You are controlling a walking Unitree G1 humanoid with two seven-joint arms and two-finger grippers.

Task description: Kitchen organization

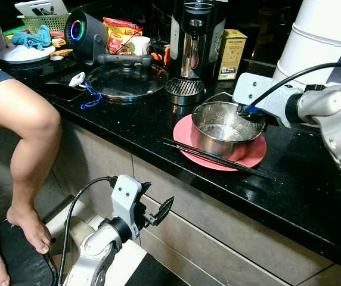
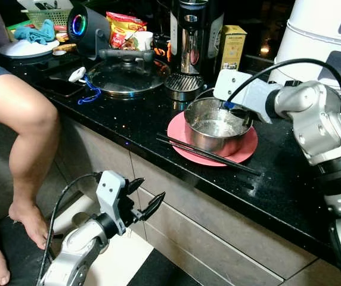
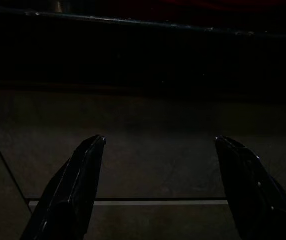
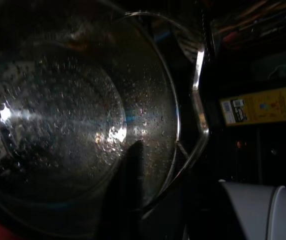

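Observation:
A wet steel bowl (image 1: pixel 221 128) stands on a pink plate (image 1: pixel 257 156) on the black counter (image 1: pixel 129 128). A pair of dark chopsticks (image 1: pixel 209 157) lies across the plate's front edge. My right gripper (image 1: pixel 251 115) reaches in from the right and is shut on the bowl's right rim. The right wrist view shows one finger (image 4: pixel 133 175) inside the bowl (image 4: pixel 58 125) against its wall; the other finger is hidden outside the rim. My left gripper (image 1: pixel 157 199) hangs open low before the cabinet drawers, its two black fingers (image 3: pixel 83 175) spread wide with nothing between them.
Behind the bowl stand a coffee maker (image 1: pixel 192 42), a yellow box (image 1: pixel 230 55) and a glass pot lid (image 1: pixel 126 77). A large white appliance (image 1: pixel 325 36) rises at the right. A person's bare leg (image 1: pixel 24 137) hangs at the left, close to my left arm.

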